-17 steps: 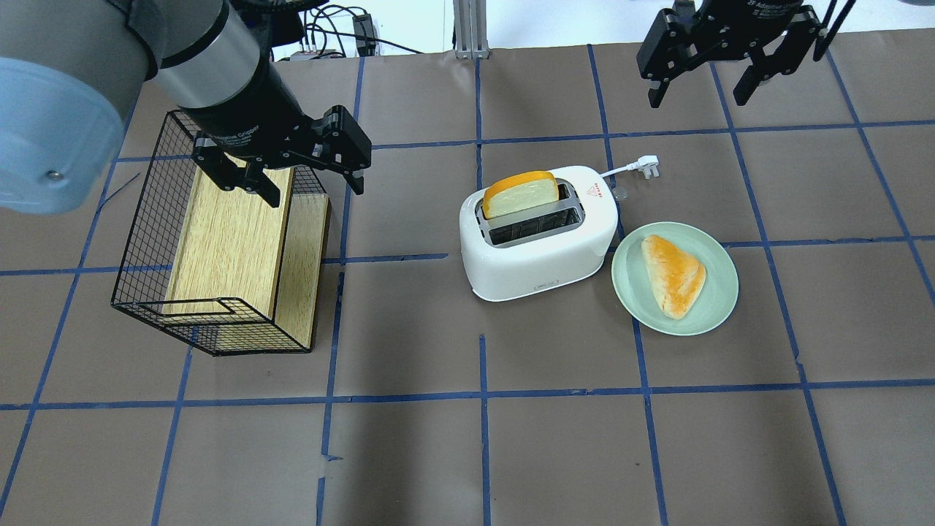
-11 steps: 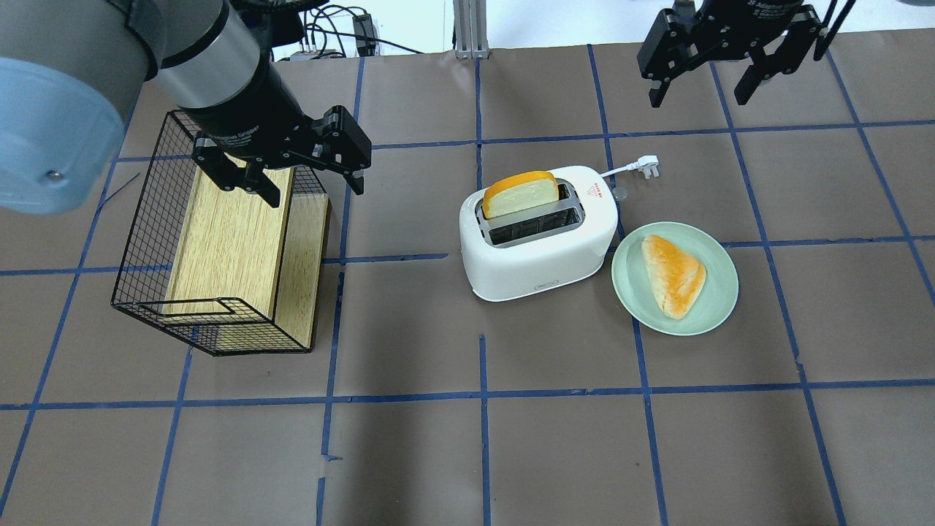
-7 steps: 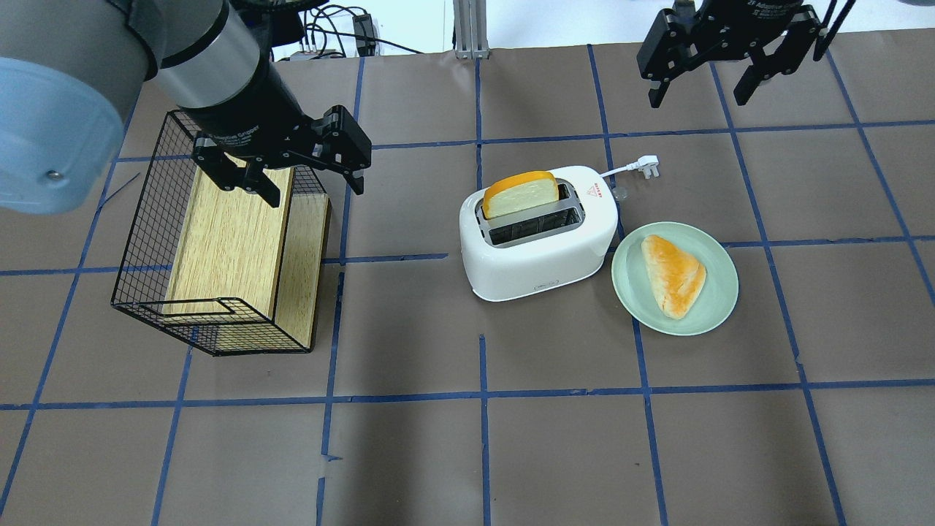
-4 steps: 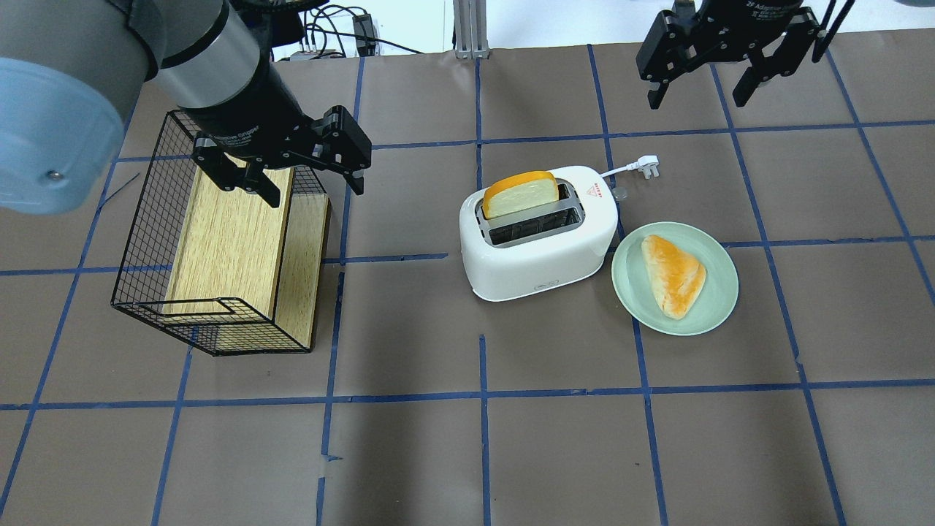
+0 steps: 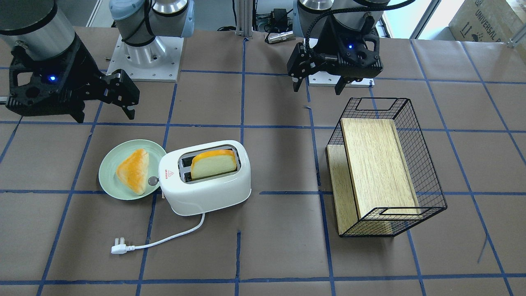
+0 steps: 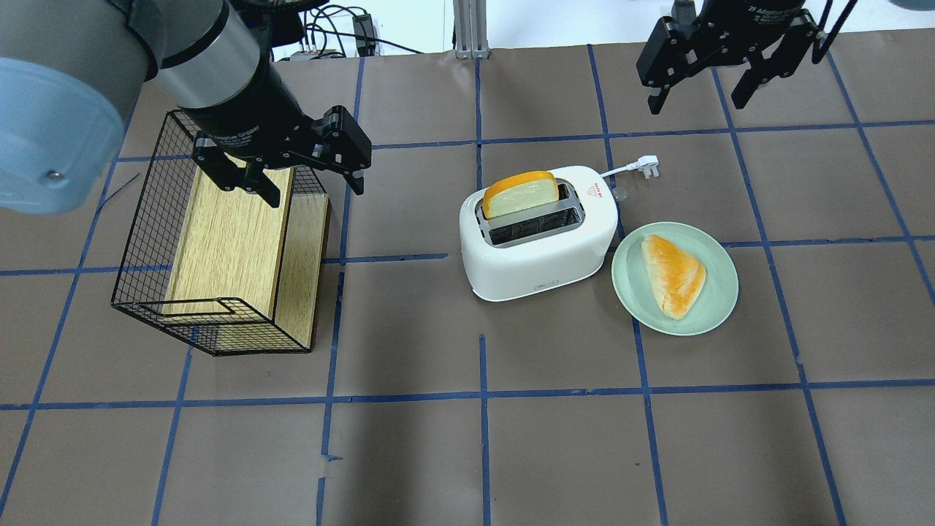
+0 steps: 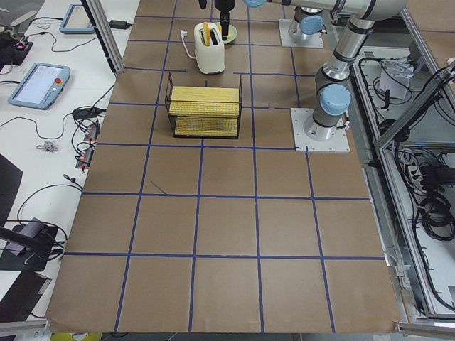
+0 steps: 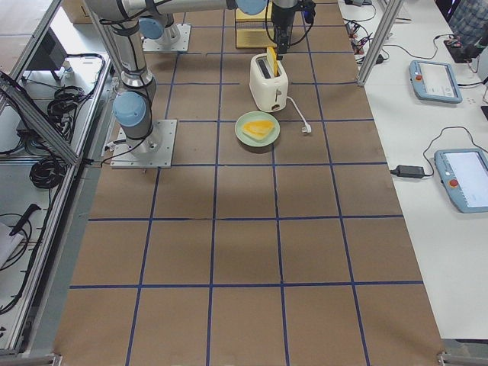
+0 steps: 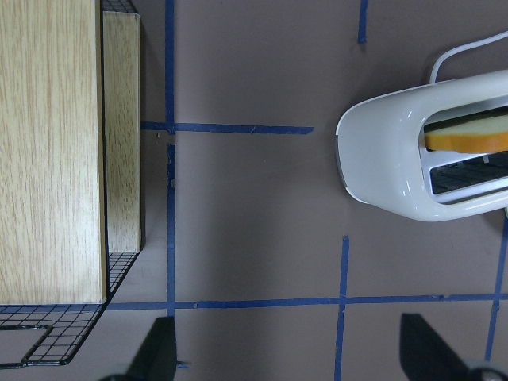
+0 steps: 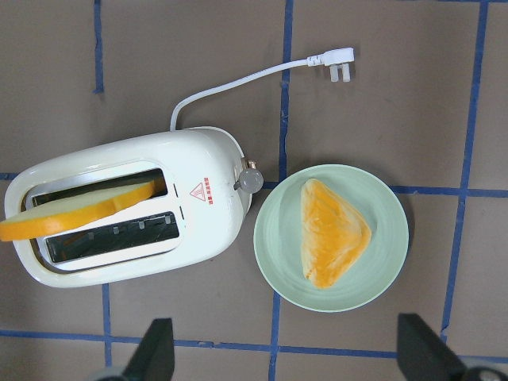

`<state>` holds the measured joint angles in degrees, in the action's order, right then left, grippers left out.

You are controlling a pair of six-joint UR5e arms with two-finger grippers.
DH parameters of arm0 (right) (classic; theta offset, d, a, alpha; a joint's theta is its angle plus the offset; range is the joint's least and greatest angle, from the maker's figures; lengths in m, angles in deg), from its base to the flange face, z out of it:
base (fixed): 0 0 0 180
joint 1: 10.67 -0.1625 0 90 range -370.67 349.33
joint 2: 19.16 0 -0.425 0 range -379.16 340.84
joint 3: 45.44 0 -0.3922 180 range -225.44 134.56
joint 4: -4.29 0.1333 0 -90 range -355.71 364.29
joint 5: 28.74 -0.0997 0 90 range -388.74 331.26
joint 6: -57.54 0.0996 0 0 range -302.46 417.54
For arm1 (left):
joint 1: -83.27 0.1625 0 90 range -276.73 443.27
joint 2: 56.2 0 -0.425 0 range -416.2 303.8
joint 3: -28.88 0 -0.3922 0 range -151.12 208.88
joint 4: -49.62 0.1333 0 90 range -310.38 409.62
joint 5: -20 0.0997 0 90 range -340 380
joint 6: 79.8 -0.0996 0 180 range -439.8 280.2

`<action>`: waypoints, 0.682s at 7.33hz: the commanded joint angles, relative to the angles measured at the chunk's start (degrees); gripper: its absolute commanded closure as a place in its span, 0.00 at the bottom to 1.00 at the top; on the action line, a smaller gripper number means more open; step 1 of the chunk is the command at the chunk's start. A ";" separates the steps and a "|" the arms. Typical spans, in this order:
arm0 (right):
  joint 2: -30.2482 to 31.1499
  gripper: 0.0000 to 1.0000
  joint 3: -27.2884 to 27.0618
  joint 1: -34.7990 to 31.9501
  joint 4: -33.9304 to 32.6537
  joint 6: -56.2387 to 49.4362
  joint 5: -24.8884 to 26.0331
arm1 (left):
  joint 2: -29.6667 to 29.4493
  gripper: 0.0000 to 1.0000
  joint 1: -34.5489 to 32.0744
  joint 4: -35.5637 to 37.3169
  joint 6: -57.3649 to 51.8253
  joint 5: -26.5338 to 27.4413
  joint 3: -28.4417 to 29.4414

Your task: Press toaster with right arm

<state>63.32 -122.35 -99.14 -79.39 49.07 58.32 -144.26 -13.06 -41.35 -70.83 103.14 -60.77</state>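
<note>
The white two-slot toaster (image 6: 540, 252) stands mid-table with a yellow-crusted bread slice (image 6: 520, 194) upright in its far slot. Its grey knob (image 10: 252, 180) is on the end facing the plate, and its cord ends in a plug (image 6: 649, 166). My right gripper (image 6: 695, 104) is open and empty, hanging high beyond and right of the toaster; in the front-facing view it (image 5: 105, 115) is at the left. The right wrist view looks straight down on the toaster (image 10: 127, 230). My left gripper (image 6: 315, 191) is open and empty over the basket's far end.
A pale green plate (image 6: 719, 303) with a triangular pastry (image 6: 673, 274) sits right beside the toaster's knob end. A black wire basket (image 6: 146, 241) holding a wooden board (image 6: 230, 241) stands on the left. Blue tape lines cross the brown table.
My right gripper has shifted very slightly nearer in the overhead view. The left arm, toaster and plate have not moved.
</note>
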 commanded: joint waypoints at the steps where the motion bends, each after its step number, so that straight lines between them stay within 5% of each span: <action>1: -0.56 0.09 0.44 -0.13 -0.87 -17.80 -0.14 | 0.00 0.00 0.00 0.00 0.00 0.00 0.09; 3: -0.73 0.25 -0.08 -0.22 -1.14 -31.62 0.30 | 0.00 0.00 0.00 0.00 0.00 0.00 0.00; 5: -2.48 0.63 0.09 -0.39 -2.36 -44.39 -0.14 | 0.00 0.00 0.00 0.00 0.00 0.00 0.00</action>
<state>62.13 -122.36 -99.43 -80.93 12.98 58.37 -144.26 -13.06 -41.35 -70.83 103.14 -60.77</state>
